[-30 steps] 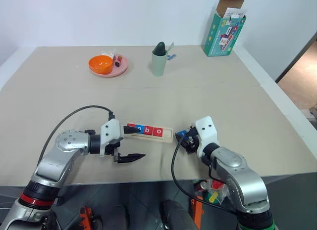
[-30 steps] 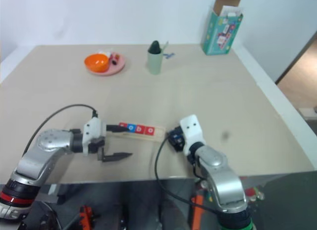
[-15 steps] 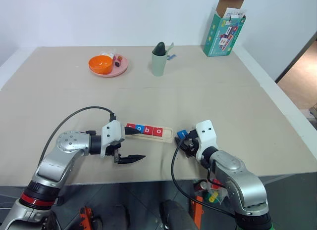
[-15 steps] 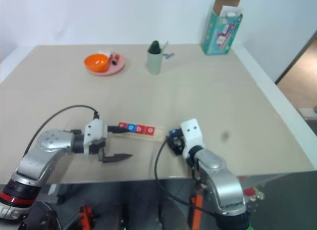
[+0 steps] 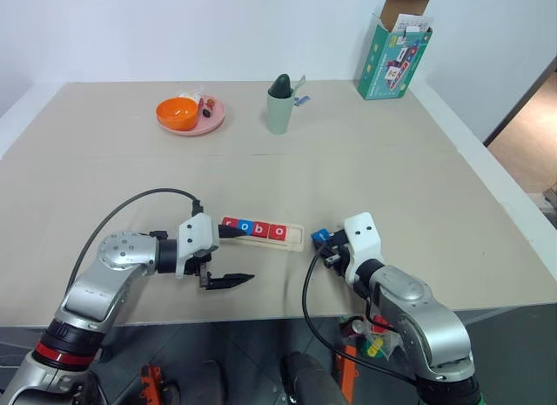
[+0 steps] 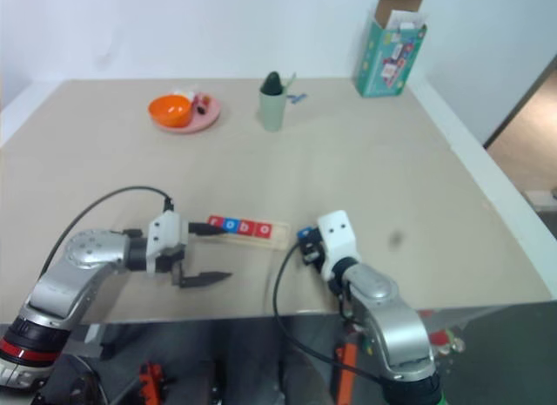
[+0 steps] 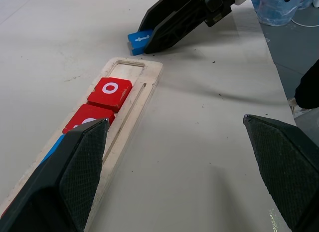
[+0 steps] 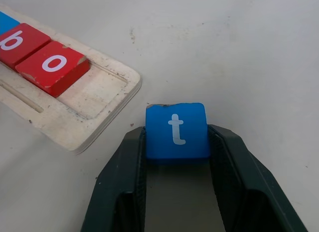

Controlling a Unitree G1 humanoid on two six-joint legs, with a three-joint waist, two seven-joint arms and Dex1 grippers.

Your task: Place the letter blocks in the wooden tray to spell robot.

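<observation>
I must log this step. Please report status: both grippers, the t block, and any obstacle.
Right gripper shut on blue t block, on the table by the wooden tray. Left gripper open, empty. Last slot free, nothing in the way.

"t" on blue block (image 8: 176,130); "b", "o" on red blocks (image 8: 52,66)

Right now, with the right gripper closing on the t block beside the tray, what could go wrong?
1. The right gripper pinches the blue t block only at its near end; it may pivot or slip on lifting.
2. The wooden tray's free slot sits right beside the red o block; a tilted block could catch the rim or nudge it.
3. The open left gripper hovers near the tray's other end and could bump it.
</observation>
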